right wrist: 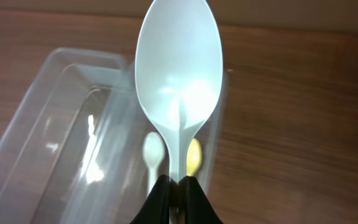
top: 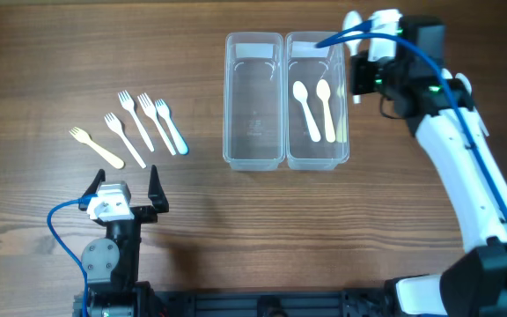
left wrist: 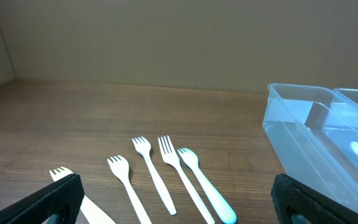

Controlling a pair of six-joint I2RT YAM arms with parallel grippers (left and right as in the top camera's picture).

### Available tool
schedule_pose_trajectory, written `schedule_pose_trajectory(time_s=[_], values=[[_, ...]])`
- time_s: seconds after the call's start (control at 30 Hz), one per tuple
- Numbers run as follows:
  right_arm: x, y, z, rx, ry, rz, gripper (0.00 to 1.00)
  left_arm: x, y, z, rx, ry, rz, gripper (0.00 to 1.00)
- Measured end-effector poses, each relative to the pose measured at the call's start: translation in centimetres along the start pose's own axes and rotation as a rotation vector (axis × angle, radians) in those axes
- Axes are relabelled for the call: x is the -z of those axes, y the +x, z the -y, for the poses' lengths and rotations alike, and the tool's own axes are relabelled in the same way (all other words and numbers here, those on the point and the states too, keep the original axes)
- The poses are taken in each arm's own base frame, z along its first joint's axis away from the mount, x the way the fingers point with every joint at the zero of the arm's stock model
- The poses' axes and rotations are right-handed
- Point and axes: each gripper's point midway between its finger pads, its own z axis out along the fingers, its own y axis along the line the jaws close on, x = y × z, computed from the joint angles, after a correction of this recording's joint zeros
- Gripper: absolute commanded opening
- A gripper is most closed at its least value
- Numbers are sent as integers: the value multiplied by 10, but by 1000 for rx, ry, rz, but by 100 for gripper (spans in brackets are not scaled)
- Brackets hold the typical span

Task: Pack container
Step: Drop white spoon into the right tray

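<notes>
The clear twin container [top: 285, 160] stands at the table's middle back. Its left tub [top: 253, 154] is bare; in its right tub lie a white spoon [top: 306, 110] and a yellowish spoon [top: 326, 107]. My right gripper [right wrist: 178, 182] is shut on the handle of a pale spoon [right wrist: 179, 68], bowl pointing away, above the right tub's far right end [right wrist: 61, 124]. Several forks [top: 136, 123] lie in a row at the left, one of them light blue [left wrist: 207, 190]. My left gripper [left wrist: 179, 211] hovers open just in front of the forks, nothing between its fingers [left wrist: 55, 199].
Bare wooden table surrounds the forks and the container. The right arm [top: 465, 167] reaches from the front right corner up to the container's far right side. The left arm's base [top: 108, 255] sits at the front edge.
</notes>
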Motion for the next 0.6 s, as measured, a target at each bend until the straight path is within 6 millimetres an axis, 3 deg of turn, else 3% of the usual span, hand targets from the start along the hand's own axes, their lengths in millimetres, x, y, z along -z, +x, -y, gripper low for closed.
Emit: schedule_pose_trajectory(time_s=[0.23,0.3,0.43,0.53,0.6], values=[[-60,42,-29,8,-54,-145,5,0,0,0,0,0,0,100],[-75,56,-30,3,-58,-188,26,0,0,0,0,0,0,100],[-92,76,-29,-9,-58,-247,38,0,0,0,0,0,0,100],[-92,74,-30,-11,-58,-241,49,0,0,0,0,0,0,100],[-91,72,-30,-6,-58,-235,51,0,0,0,0,0,0,100]])
